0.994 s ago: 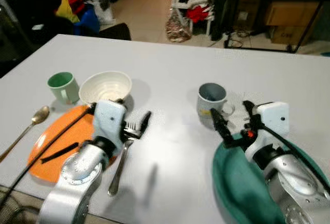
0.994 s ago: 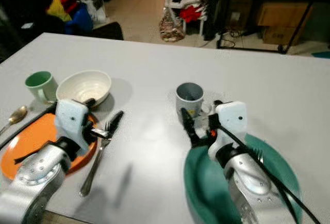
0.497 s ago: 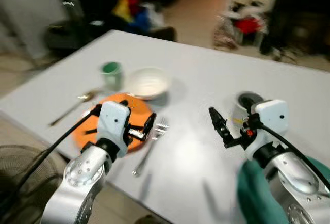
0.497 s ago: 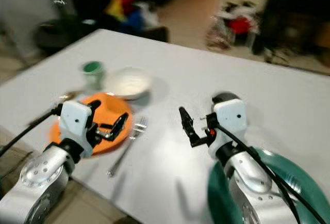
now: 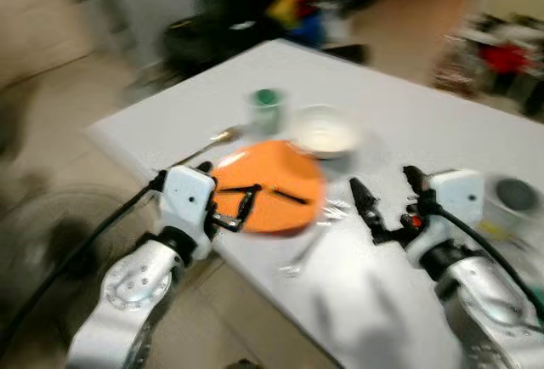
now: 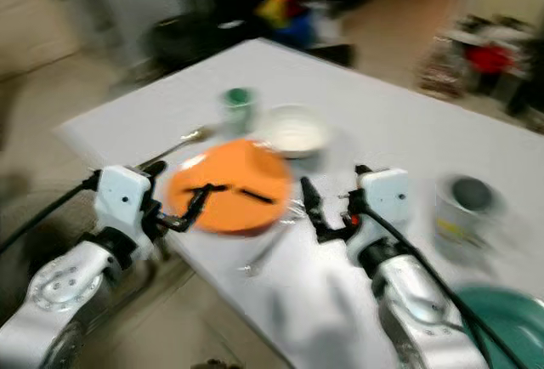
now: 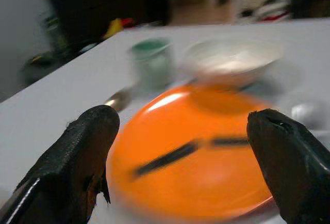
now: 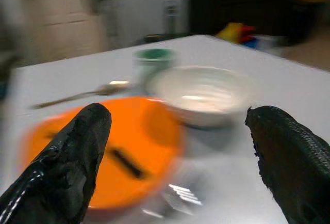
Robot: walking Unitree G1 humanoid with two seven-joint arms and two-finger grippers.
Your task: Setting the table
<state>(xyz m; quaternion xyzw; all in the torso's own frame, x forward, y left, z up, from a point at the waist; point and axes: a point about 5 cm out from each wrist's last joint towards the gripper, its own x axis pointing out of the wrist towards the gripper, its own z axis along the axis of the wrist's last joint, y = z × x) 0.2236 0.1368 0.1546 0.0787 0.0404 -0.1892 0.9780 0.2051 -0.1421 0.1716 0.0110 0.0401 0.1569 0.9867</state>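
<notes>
Presently both arms are raised over the near edge of the white counter (image 5: pixel 408 122); head views are motion-blurred. Left gripper (image 5: pixel 228 212): jaws apart, empty, just before the orange plate (image 5: pixel 268 195). Right gripper (image 5: pixel 387 203): jaws apart, empty, beside the plate's right side.

Layout: the plate is smooth, glossy, shallow, with two dark sticks (image 7: pixel 185 150) lying on it. Behind it sit a white ribbed bowl (image 8: pixel 200 94) and a small green mug (image 7: pixel 150 64), close together. A metal spoon (image 8: pixel 77 96) lies outward of the plate and a fork (image 5: pixel 306 241) inward of it. A grey mug (image 6: pixel 463 203) and teal plate (image 6: pixel 501 318) sit close together on the robot's right.

Judgement: step in hand is unclear, likely repositioning. Let the body settle before any reach. Thin, flat cutlery on a slick counter needs a low, square pinch.
</notes>
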